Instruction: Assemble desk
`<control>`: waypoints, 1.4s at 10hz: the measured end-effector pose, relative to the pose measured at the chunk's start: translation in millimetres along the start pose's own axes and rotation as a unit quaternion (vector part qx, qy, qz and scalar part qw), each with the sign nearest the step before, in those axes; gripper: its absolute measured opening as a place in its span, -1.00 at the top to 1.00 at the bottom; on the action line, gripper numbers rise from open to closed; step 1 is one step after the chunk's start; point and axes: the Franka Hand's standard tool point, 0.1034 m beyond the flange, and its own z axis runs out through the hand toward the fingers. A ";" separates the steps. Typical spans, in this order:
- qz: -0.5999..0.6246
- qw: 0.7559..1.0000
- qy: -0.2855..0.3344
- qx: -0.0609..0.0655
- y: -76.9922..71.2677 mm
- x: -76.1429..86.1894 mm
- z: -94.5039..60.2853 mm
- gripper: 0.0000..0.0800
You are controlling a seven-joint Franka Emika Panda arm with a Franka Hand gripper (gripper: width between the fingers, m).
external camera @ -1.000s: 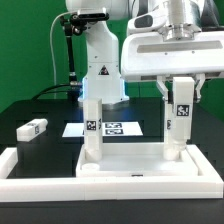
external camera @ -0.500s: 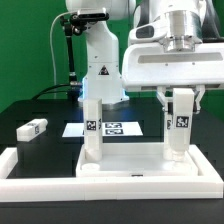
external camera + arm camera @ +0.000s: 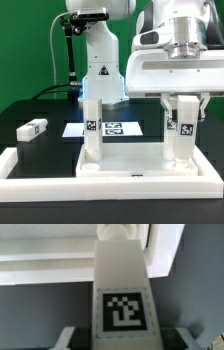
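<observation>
The desk top panel (image 3: pixel 130 166) lies flat at the front, inside the white border bars. One white leg (image 3: pixel 91 130) stands upright on its left end in the exterior view. My gripper (image 3: pixel 183 102) is shut on a second tagged leg (image 3: pixel 182 128), upright with its foot on the panel's right end. In the wrist view the held leg (image 3: pixel 122 291) fills the middle between my fingers (image 3: pixel 70 338), tag facing the camera, and the panel (image 3: pixel 50 263) lies beyond it. A third leg (image 3: pixel 32 128) lies loose on the black table at the exterior view's left.
The marker board (image 3: pixel 112 128) lies behind the panel, in front of the robot base (image 3: pixel 100 70). White border bars (image 3: pixel 20 165) run along the front and left of the work area. A green wall stands behind.
The gripper and wrist have moved down with the leg and shifted slightly to the exterior view's right. The leg now stands straighter. The other parts have not moved.
</observation>
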 end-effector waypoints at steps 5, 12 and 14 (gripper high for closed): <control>-0.008 1.000 0.016 0.005 -8.9 -1.6 2.2 0.27; -0.038 0.999 0.011 0.002 0.1 -5.7 0.6 0.27; -0.039 0.999 0.011 0.002 0.0 -5.7 0.6 0.09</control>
